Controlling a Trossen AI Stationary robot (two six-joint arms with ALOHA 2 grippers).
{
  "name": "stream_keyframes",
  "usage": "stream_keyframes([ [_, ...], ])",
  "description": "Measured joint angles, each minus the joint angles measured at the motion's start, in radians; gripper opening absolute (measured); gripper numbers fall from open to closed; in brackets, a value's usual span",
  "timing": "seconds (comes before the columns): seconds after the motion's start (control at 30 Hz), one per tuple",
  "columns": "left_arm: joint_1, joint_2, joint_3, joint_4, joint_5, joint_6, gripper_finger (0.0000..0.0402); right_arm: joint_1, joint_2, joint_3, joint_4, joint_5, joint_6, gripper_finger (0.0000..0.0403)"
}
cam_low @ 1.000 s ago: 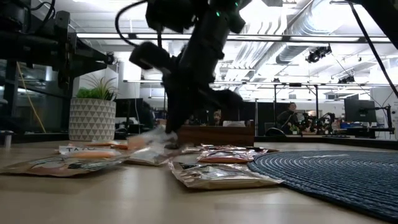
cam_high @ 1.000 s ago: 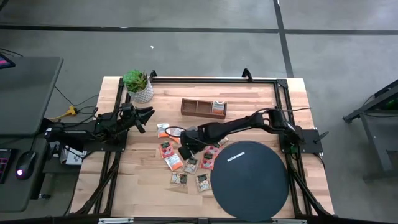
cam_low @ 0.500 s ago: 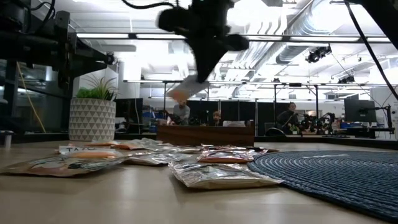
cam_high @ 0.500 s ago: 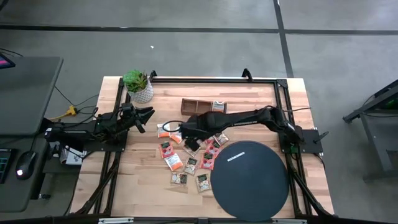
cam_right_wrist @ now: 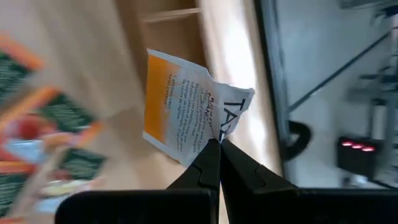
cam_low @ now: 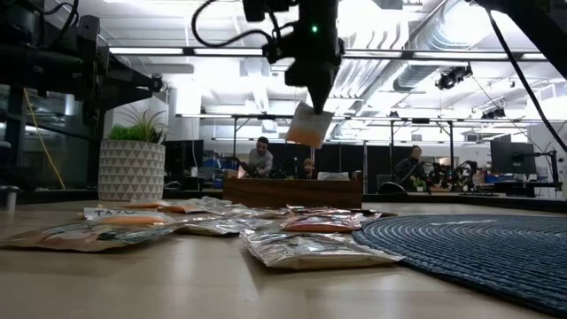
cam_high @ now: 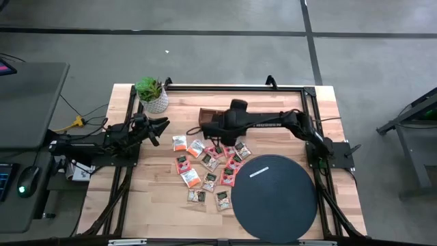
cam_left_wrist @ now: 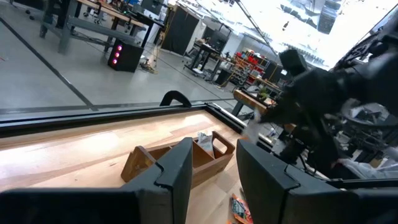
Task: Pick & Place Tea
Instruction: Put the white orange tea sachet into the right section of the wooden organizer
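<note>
**K:** Above the wooden tray (cam_high: 222, 117), at about 12 o'clock of the desk (cam_high: 273, 109) — that's where the right hand (cam_high: 213, 130) sits. Fingers pressed together, pinching one orange-and-white sachet (cam_right_wrist: 186, 118) by its corner. Sachet hangs in the air, clear of the desk, per the low view (cam_low: 307, 126).

**M:** Over which compartment?

**K:** Can't tell. From above, the arm covers most of the tray. Wrist view shows the tray's wood (cam_right_wrist: 168, 25) behind the sachet, nothing finer.

**M:** Rest of the tea?

**K:** Loose pile of sachets (cam_high: 208, 167) on the desk, just off centre toward 6 o'clock. Orange, red, dark green and silvery ones, some overlapping. Pile starts just below the tray and runs down to the rim of the black disc (cam_high: 274, 197), which sits at 4–5 o'clock. One orange sachet (cam_high: 179, 142) lies at the 9 o'clock edge of the pile. Low view has them flat in a row (cam_low: 301, 250) with the disc's woven edge (cam_low: 478, 248) beside them.

**M:** Left arm?

**K:** Left hand (cam_high: 161, 127) is parked at 9–10 o'clock, near the potted plant (cam_high: 151, 93), pointing at the tray. Fingers (cam_left_wrist: 177, 174) stand apart with a gap between them, nothing in it. It's well clear of the pile.
</note>
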Motion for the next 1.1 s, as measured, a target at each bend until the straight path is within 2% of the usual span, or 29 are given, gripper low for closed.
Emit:
stream_keyframes([
  [0.17, 0.0, 0.0, 0.0, 0.0, 0.0, 0.0, 0.0123, -0.064, 0.0, -0.007, 0.002, 0.04, -0.113, 0.0],
  [0.33, 0.0, 0.0, 0.0, 0.0, 0.0, 0.0, 0.0123, -0.109, 0.0, -0.116, -0.001, 0.042, -0.165, 0.0],
  [0.6, 0.0, 0.0, 0.0, 0.0, 0.0, 0.0, 0.0123, -0.124, 0.0, -0.216, 0.073, 0.066, -0.212, 0.0],
  [1.1, 0.0, 0.0, 0.0, 0.0, 0.0, 0.0, 0.0123, -0.131, 0.0, -0.336, 0.228, 0.039, -0.288, 0.0],
])
